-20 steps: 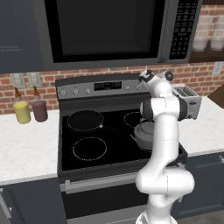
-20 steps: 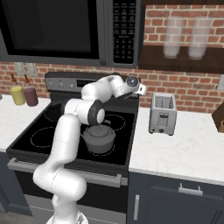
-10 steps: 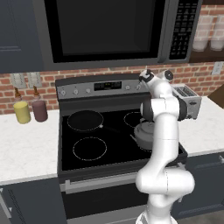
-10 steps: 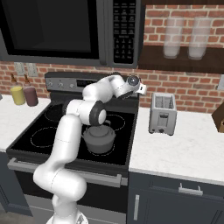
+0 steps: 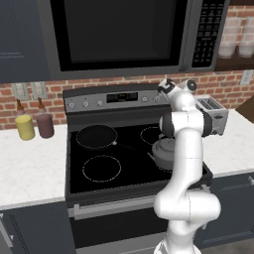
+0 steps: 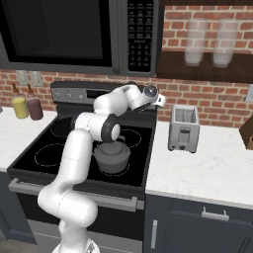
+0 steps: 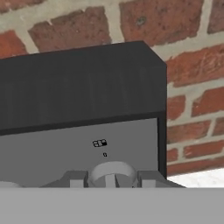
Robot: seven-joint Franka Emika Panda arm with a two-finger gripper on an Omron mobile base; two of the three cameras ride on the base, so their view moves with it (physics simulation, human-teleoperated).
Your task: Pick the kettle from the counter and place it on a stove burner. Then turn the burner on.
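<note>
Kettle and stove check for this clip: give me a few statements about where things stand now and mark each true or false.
1. The kettle sits on the black cooktop, at its front right. True.
2. The gripper is clamped on the kettle's handle. False: it is up at the stove's back panel, at a knob, away from the kettle.
3. A pan lies on the back-left ring. True.
4. The toaster stands on the cooktop. False: it stands on the white counter, right of the stove.
</note>
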